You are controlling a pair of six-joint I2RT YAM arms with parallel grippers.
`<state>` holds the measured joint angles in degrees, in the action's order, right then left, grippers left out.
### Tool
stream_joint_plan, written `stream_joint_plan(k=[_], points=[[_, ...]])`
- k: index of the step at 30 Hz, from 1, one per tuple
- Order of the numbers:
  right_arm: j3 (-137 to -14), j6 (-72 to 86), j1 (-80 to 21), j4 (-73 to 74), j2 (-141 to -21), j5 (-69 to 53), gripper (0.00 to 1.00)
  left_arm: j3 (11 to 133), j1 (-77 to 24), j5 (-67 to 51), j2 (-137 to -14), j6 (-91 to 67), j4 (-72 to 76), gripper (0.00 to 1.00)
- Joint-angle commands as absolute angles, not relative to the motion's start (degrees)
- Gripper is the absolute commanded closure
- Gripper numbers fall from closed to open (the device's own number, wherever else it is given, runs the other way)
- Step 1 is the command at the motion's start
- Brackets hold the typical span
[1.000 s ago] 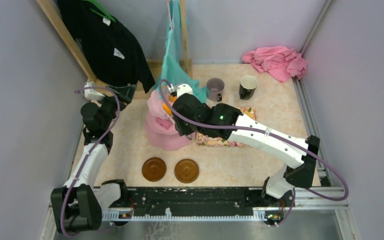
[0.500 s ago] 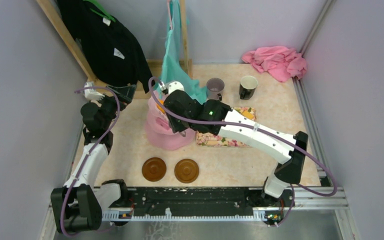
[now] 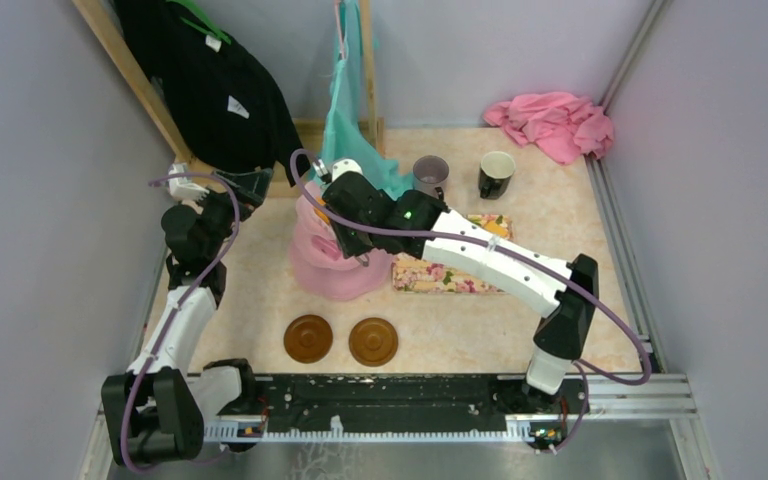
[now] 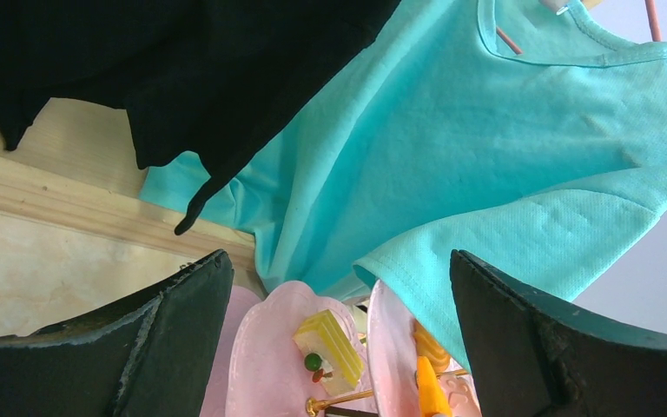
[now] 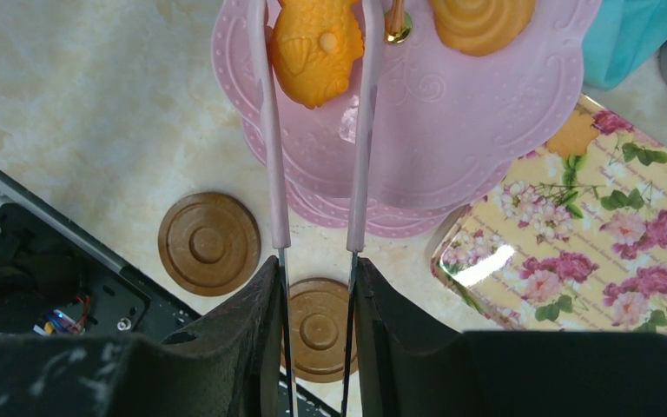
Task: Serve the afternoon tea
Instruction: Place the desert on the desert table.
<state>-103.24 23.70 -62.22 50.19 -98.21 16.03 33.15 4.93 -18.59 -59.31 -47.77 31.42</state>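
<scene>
1. Since a second ago the right arm (image 3: 490, 255) has swung further left over the pink stand (image 5: 417, 148).
2. The right gripper (image 5: 317, 269) is clamped on pink-tipped tongs (image 5: 360, 130), which pinch an orange fish-shaped cake (image 5: 315, 48) ahead of it at the stand's top tier.
3. The left gripper (image 4: 337, 261) gapes wide and holds nothing; the stand sits just beyond its fingers.

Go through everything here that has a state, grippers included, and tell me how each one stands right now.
Left gripper: open, nothing between the fingers.
Right gripper: shut on the tongs.
Tongs: tips on either side of the fish-shaped cake.
Fish-shaped cake: on a tier of the pink stand.
Pink stand: upright.
Grey mug: upright.
Black mug: upright, looks empty.
Two brown discs: lying flat, nothing on them.
</scene>
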Motion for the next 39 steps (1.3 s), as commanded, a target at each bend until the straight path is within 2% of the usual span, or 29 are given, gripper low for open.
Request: stream_joint_plan(k=[1,9,39], points=[[-106.93,22.76,-61.52,47.61,-97.83,15.36,0.94,33.18,5.19,-19.53,-59.72,-48.07,33.88,0.01],[-106.98,22.46,-61.39,47.86,-97.65,15.03,0.82,33.13,5.13,-19.57,-59.99,-48.05,33.93,0.01],[-107.42,21.97,-60.91,48.43,-97.99,14.48,0.67,33.13,5.14,-19.44,-60.29,-47.97,34.01,0.01]])
